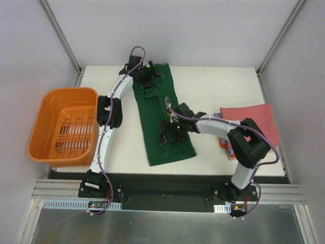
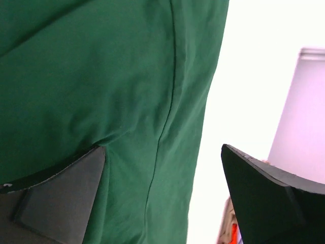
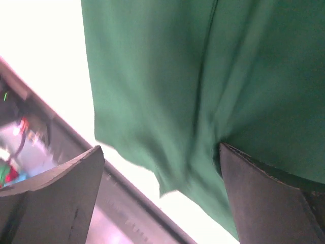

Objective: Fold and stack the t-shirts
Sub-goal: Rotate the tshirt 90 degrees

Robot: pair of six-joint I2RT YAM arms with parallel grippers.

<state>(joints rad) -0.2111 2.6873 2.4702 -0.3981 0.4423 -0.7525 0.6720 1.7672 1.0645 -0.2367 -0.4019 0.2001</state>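
one white worktop carries the cloth. orange basket sits at its 9 o'clock edge. dark green t-shirt lies flat as a long strip at the middle, running from 12 toward 6 o'clock. folded pink-red t-shirt tops a small stack at 3 o'clock. left jaws stand wide apart over the green shirt's 12 o'clock end, right jaws wide apart over its 6 o'clock end.

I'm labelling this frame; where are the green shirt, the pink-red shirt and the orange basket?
green shirt (image 1: 151, 129): top view, bare cloth near its left edge.
pink-red shirt (image 1: 244, 112): top view, its far half.
orange basket (image 1: 39, 123): top view, its left wall.
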